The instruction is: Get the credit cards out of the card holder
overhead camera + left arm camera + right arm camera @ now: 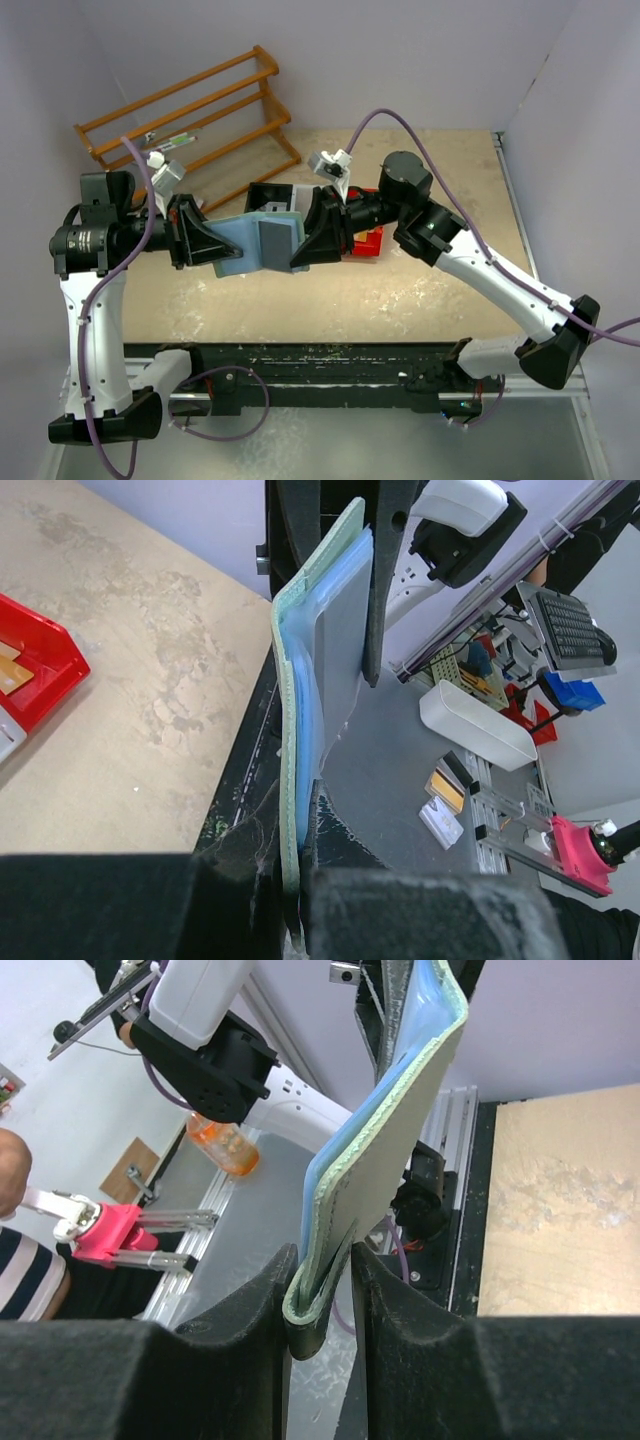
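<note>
The card holder (245,245) hangs open above the table between both grippers, grey-green outside and pale blue inside (300,680). My left gripper (222,250) is shut on one edge of it (298,830). My right gripper (300,248) is partly open around the folded opposite flap (322,1290). A flat grey panel (335,640) lies against the blue inner face; I cannot tell whether it is a card. An orange-gold and black credit card (447,788) and a silvery one (438,822) lie on the grey surface beyond the table's near edge.
A red bin (368,240) and a black bin (270,195) sit on the table behind the grippers, partly hidden. The red bin (35,665) holds something orange. A wooden rack (190,110) lies at the back left. A black rail (330,360) runs along the near edge.
</note>
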{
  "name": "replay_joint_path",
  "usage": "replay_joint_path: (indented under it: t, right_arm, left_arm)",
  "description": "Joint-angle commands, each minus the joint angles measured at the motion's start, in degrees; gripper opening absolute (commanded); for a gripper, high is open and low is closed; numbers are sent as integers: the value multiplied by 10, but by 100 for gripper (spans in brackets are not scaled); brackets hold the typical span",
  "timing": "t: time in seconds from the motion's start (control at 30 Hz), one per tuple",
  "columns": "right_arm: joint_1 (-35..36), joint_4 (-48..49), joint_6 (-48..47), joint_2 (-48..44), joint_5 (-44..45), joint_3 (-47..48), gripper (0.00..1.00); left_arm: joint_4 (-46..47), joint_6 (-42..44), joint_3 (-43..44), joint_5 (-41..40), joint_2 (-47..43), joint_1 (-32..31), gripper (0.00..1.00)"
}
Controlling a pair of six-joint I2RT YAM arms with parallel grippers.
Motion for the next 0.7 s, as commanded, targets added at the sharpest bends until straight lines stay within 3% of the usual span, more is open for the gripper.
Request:
replay_joint_path:
  t: [0.0, 0.3, 0.67]
  right_arm:
    - [-11, 10, 2, -3, -13, 21, 30]
    - [-53, 14, 9, -17, -44, 30, 29]
    - [-53, 29, 25, -5, 13, 21, 25]
  left_arm:
    - [23, -16, 13, 28, -9, 3, 0]
    - [24, -16, 19, 29, -5, 2, 0]
    - [41, -35, 20, 30, -3, 2, 0]
